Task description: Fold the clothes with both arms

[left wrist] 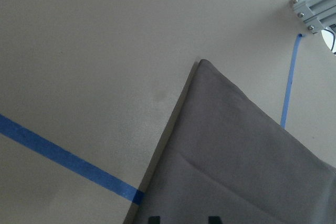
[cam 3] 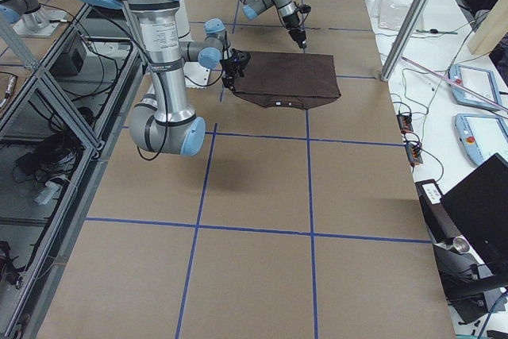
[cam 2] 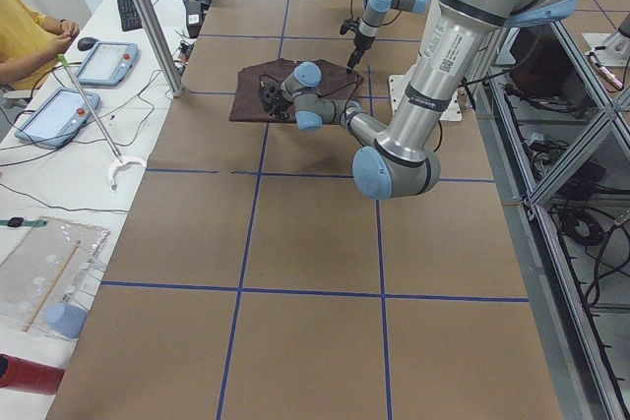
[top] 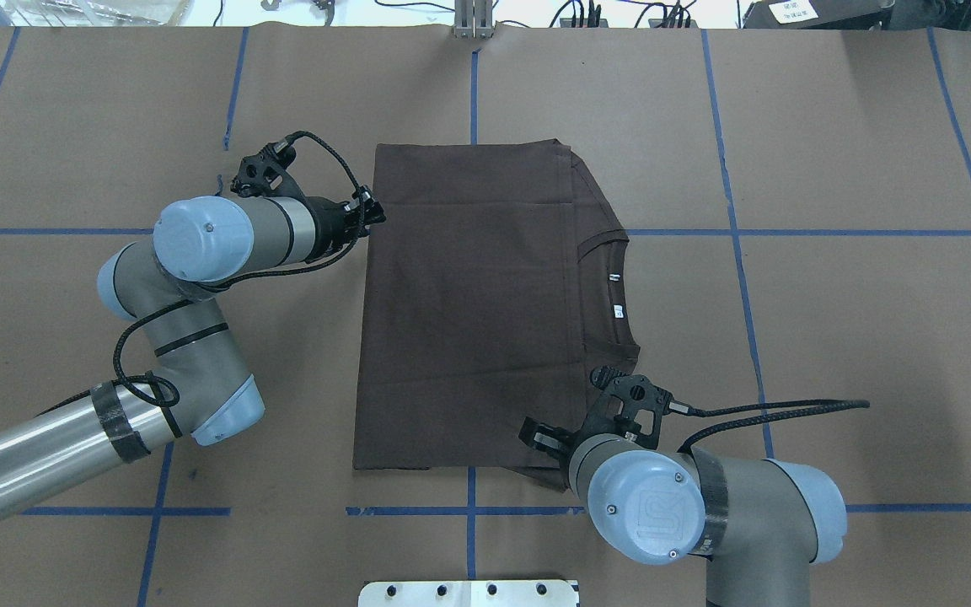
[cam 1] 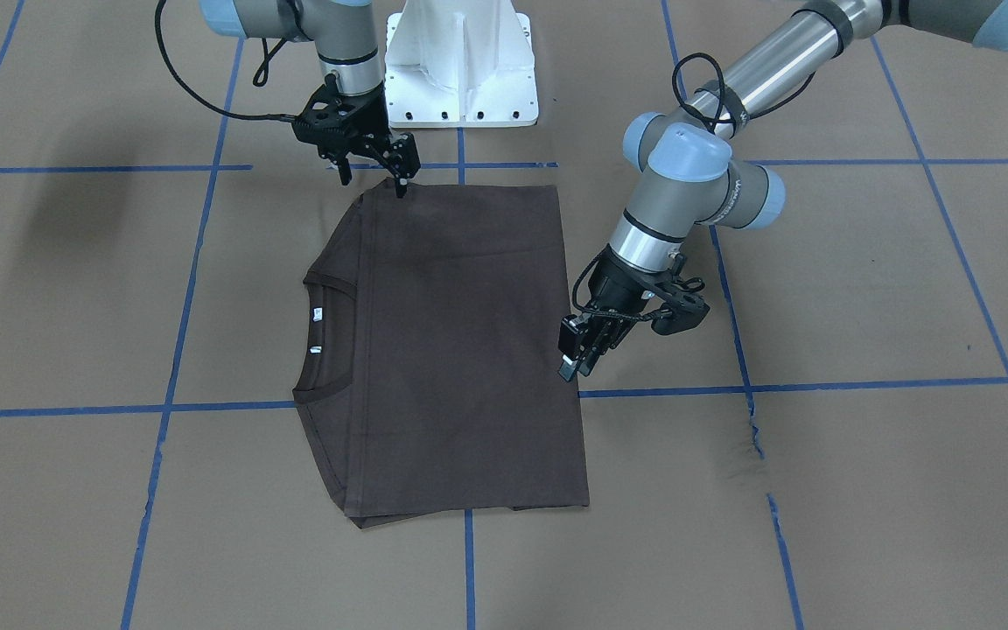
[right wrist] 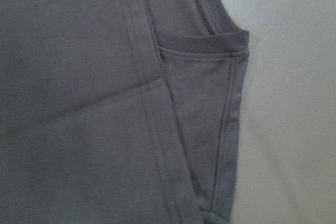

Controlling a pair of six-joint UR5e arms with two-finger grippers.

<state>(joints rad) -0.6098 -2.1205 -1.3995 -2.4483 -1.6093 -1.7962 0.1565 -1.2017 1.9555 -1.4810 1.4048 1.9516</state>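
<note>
Brown t-shirt (cam 1: 460, 341) folded flat; left fingers (cam 1: 567, 364) released by folded edge, right fingers (cam 1: 401, 178) released nr shoulder.

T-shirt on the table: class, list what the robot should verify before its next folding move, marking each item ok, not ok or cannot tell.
1. T-shirt lies flat, folded once: ok.
2. Collar and tags uncovered: ok.
3. Left gripper at the shirt's side edge, jaws apart: ok.
4. Right gripper open at a shirt corner: ok.
5. Layers aligned: not ok, a lower layer peeks out at one corner.
6. Fingertips touching the cloth: cannot tell.
</note>
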